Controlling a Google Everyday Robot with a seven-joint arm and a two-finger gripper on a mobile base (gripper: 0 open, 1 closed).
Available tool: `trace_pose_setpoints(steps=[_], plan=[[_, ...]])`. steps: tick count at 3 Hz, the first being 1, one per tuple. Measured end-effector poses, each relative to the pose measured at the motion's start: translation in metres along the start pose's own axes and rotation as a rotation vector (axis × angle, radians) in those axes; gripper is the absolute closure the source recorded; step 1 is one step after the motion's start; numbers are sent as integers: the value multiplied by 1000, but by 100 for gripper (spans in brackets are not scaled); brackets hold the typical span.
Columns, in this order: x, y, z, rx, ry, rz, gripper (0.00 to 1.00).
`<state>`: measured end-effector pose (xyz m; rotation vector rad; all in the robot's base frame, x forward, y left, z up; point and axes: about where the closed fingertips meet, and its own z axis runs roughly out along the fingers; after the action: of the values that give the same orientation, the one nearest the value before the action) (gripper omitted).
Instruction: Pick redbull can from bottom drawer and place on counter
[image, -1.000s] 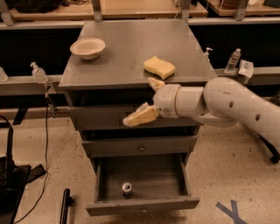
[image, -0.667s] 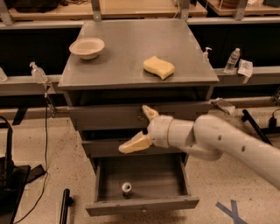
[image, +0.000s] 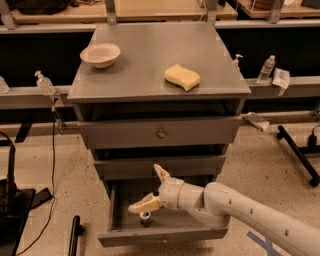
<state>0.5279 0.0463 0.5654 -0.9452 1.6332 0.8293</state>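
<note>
Camera view is showing the small silvery redbull can (image: 145, 217) standing in the pulled-out grey metal bottom drawer (image: 165, 235) at lower centre, a cream finger partly hiding it. The white arm's gripper (image: 144, 190) is hovering just above it, fingers spread apart, and the arm is covering the drawer's right half. The flat grey counter (image: 145, 45) is offering bare room between a beige bowl (image: 100, 54) and a yellow sponge (image: 182, 77).

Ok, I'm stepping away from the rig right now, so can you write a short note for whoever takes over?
Gripper: open, low at the bottom drawer, just above the redbull can, not gripping it.
Redbull can: upright inside the bottom drawer, near its front.
Counter: holds a bowl and a sponge.
Done: drawer is open, gripper is at the can.
Left: close on the can, lift it out, set it on the counter.
</note>
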Motion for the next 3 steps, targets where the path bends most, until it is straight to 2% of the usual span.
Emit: trace_pose_setpoints(steps=[1,2,3], plan=[[0,0,0,0,0,0,0],[17,-8,11,-13,46,-50,0],[68,-29,32,-63,155,-139,0]])
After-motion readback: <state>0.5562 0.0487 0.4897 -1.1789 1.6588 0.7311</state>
